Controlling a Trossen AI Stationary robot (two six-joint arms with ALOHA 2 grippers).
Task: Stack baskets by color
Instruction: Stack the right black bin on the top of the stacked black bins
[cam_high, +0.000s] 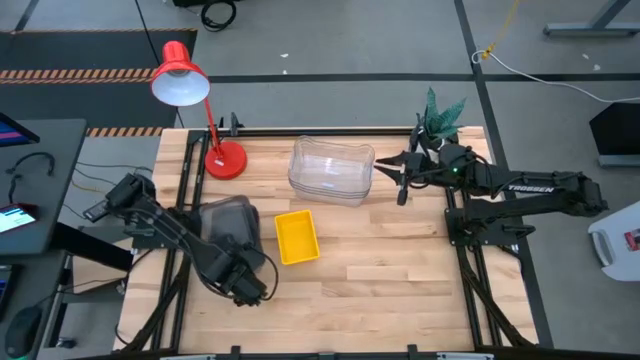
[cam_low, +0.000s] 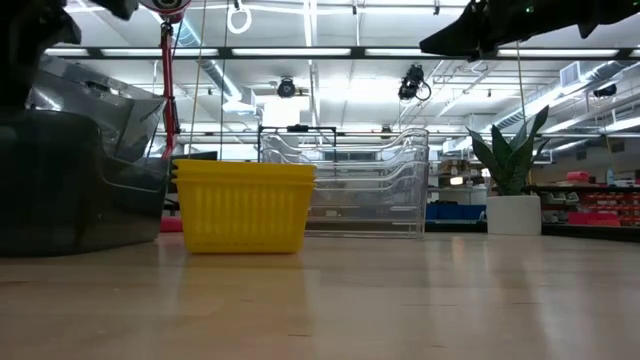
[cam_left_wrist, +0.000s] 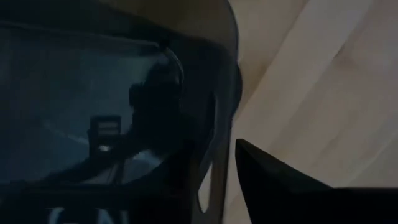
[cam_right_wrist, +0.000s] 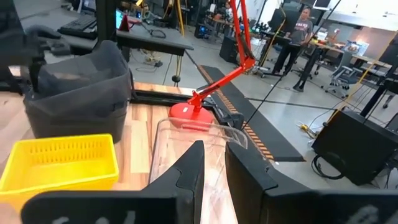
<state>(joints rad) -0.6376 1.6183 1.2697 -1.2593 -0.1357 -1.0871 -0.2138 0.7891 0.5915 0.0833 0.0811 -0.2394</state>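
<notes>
The left claw (cam_high: 243, 287) is sitting at the grey baskets' (cam_high: 228, 222) rim, grip too hidden to tell, while the right claw (cam_high: 401, 186) is hanging slightly open, empty, beside the clear baskets (cam_high: 331, 170).

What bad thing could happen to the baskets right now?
The left gripper sits right at the rim of the dark grey baskets, so a sloppy pull might tip or slide the stack into the yellow baskets close beside it. The right gripper hangs by the clear baskets and could nudge them.
</notes>
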